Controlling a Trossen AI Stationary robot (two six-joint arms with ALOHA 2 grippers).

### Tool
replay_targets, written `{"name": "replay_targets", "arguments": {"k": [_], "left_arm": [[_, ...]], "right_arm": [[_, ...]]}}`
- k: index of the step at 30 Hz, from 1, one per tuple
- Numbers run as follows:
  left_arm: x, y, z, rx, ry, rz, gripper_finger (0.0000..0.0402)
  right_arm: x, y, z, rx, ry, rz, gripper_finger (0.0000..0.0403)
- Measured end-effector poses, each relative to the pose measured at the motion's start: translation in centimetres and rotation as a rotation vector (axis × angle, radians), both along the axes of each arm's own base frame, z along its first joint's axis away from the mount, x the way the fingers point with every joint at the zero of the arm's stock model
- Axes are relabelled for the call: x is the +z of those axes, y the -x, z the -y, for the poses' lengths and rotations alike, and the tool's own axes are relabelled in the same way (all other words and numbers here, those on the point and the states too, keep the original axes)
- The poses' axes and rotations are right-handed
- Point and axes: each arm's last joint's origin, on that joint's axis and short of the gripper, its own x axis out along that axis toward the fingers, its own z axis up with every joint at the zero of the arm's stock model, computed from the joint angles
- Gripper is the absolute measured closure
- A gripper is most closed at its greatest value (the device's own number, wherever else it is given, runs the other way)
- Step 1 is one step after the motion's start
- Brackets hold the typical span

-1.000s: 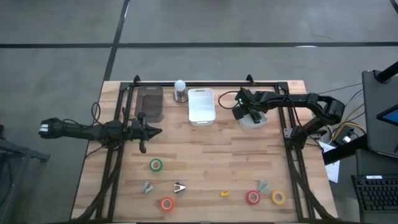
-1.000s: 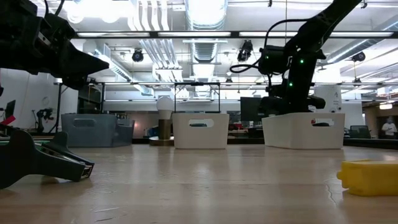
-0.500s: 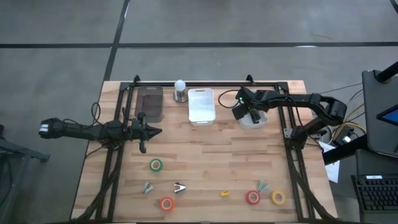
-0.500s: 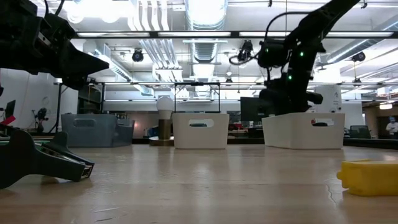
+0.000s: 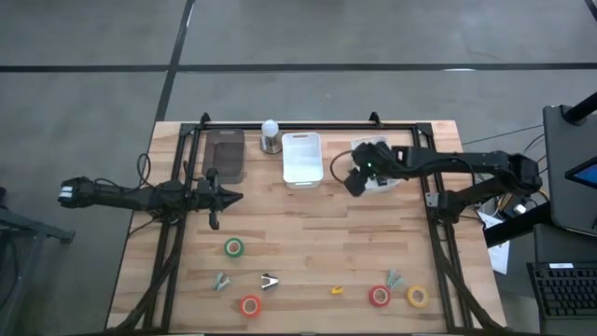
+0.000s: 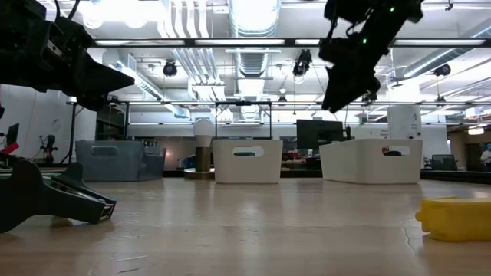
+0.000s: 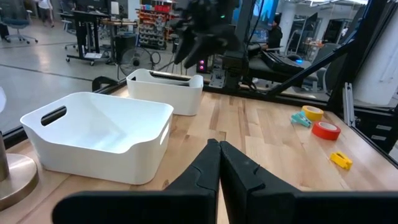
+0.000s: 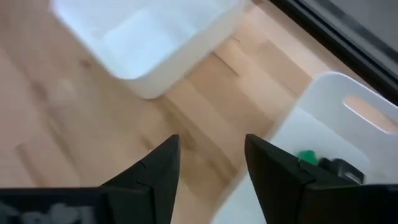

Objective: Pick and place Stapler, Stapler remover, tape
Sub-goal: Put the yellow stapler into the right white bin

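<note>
Tape rolls (image 5: pixel 379 296) at the near edge, well apart from open, empty right claw (image 5: pixel 352 180).

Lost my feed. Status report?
Right gripper open, empty, beside right white bin. Left gripper shut, waiting. Four tape rolls untouched on table. Nothing blocking.

Under me the table (image 5: pixel 308 233) is pale planked wood, matt and grainy. At twelve o'clock the white bins (image 5: pixel 302 157) look like smooth, slightly glossy plastic; my fingers (image 8: pixel 158 171) are matt black.
</note>
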Motion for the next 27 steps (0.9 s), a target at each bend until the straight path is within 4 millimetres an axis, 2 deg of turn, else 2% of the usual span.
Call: {"name": "replay_targets", "arguments": {"k": [8, 11, 17, 22, 27], "left_arm": [[0.0, 0.0, 0.0, 0.000, 0.000, -0.003, 0.0390], [0.0, 0.0, 0.0, 0.000, 0.000, -0.003, 0.0390], [0.0, 0.0, 0.0, 0.000, 0.000, -0.003, 0.0390], [0.0, 0.0, 0.0, 0.000, 0.000, -0.004, 0.0390], [-0.1, 0.0, 0.0, 0.000, 0.000, -0.005, 0.0390]], "right_arm": [[0.6, -0.6, -3.4, 0.187, 0.036, 0.006, 0.0243], [0.6, -0.7, -4.1, 0.160, -0.030, 0.040, 0.0249], [0.6, -1.4, -6.2, 0.354, -0.117, 0.087, 0.0258], [0.5, -2.7, -9.7, 0.607, -0.183, 0.166, 0.0263], [-1.6, -3.9, -13.9, 0.745, -0.160, 0.138, 0.0256]]}}
